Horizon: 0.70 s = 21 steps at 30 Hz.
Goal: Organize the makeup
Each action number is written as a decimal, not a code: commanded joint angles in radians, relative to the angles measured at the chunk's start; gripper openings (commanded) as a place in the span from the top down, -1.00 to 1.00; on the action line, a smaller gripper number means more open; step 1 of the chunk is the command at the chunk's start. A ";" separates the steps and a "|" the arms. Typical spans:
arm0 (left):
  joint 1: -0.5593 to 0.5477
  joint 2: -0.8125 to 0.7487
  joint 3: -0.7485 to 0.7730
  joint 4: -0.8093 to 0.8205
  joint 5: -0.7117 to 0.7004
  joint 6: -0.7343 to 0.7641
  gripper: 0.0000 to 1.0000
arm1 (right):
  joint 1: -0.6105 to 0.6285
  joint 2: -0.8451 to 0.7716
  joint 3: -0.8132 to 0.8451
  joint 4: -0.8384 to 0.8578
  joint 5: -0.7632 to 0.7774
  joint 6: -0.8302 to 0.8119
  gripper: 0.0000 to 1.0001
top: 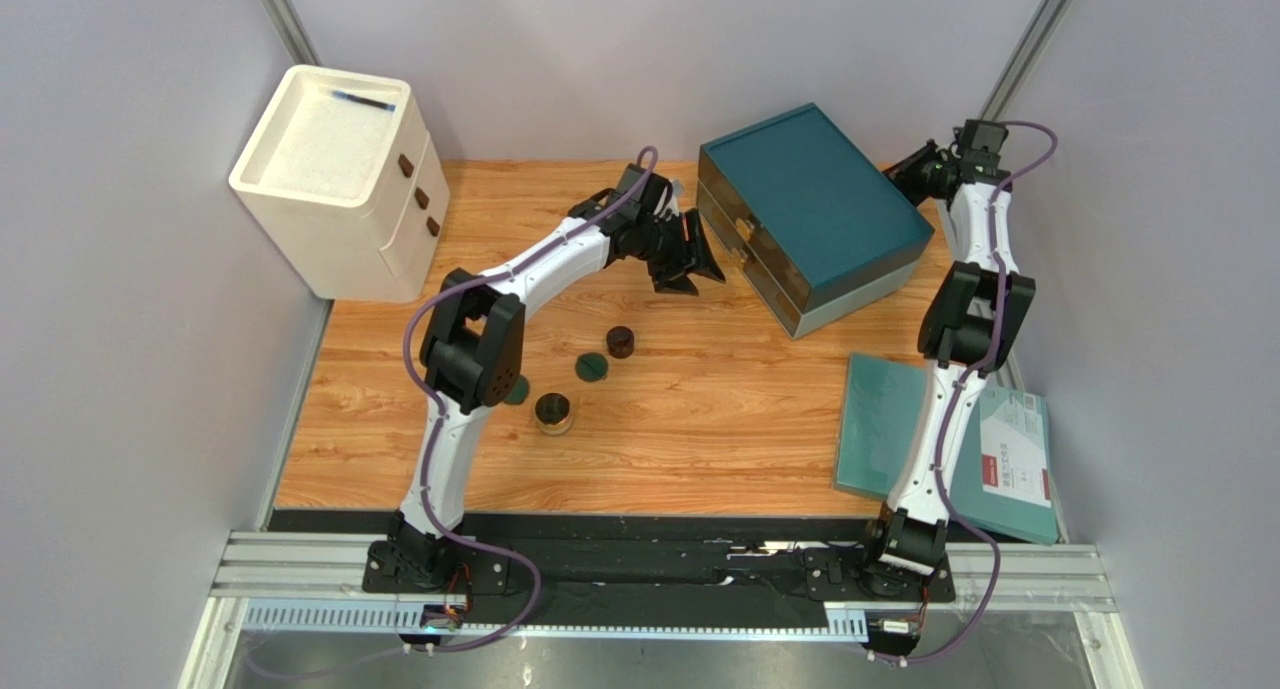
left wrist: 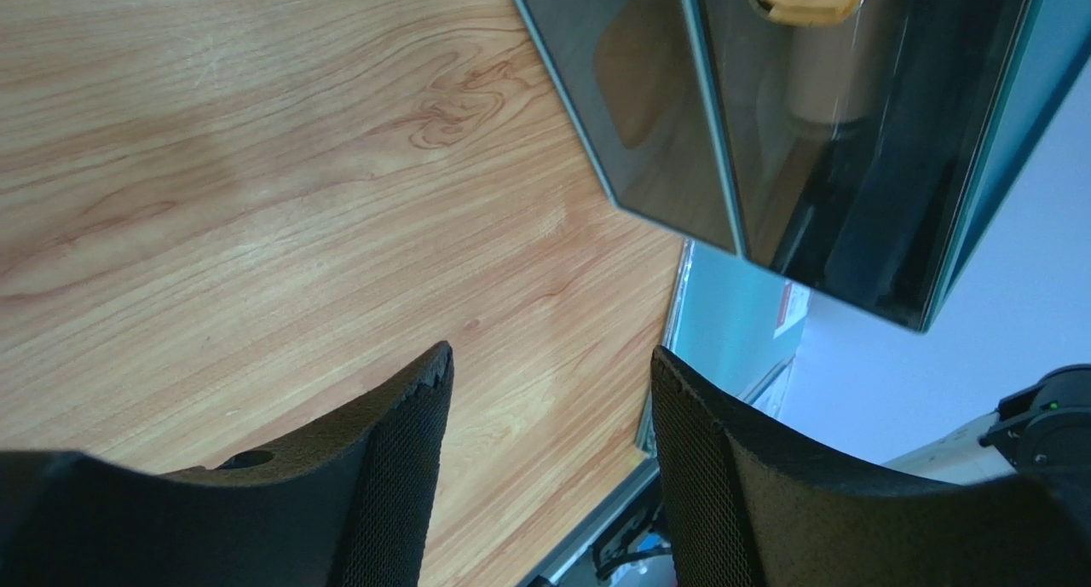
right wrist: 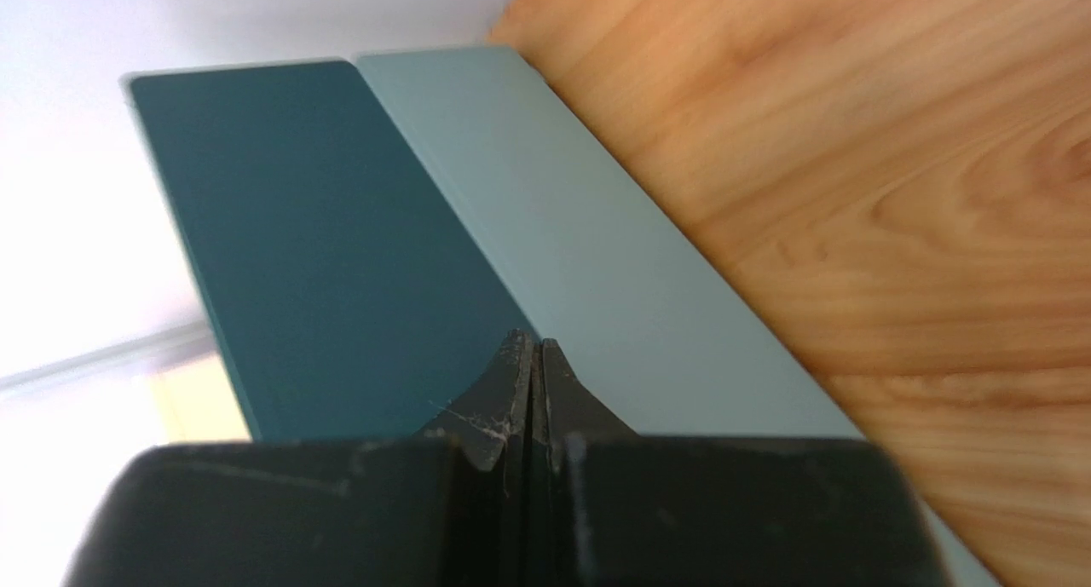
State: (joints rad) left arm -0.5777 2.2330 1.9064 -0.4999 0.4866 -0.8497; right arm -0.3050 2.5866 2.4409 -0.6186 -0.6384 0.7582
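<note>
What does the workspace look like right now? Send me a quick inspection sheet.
Surface: wooden table, level, no spills seen.
Job's things: dark round jar, dark green disc and second jar loose mid-table; a green piece half hidden by the left arm.
Clutter: teal sheet and printed packet at the right edge.
Grippers: left gripper open, empty, at the front of the teal drawer box; right gripper shut, empty, at that box's far right side.
Cables: purple cables run along both arms, clear of the items.
Surroundings: white drawer cabinet far left; grey walls.
</note>
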 commanded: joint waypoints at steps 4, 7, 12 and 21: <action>0.006 0.017 0.031 -0.014 -0.026 -0.017 -0.32 | 0.054 -0.091 -0.088 -0.093 0.037 -0.071 1.00; 0.015 0.008 0.023 -0.019 -0.049 -0.023 -0.36 | 0.029 -0.118 -0.086 -0.079 0.098 -0.027 1.00; 0.038 -0.013 -0.003 -0.020 -0.072 -0.043 -0.43 | -0.016 -0.247 -0.117 -0.006 0.224 0.000 1.00; 0.068 0.033 -0.012 0.044 -0.026 -0.141 -0.43 | -0.034 -0.356 -0.055 0.013 0.198 0.016 1.00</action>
State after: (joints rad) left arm -0.5205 2.2448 1.8927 -0.5087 0.4351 -0.9283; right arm -0.3515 2.3268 2.3360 -0.6533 -0.4187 0.7563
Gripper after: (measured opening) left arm 0.713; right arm 0.002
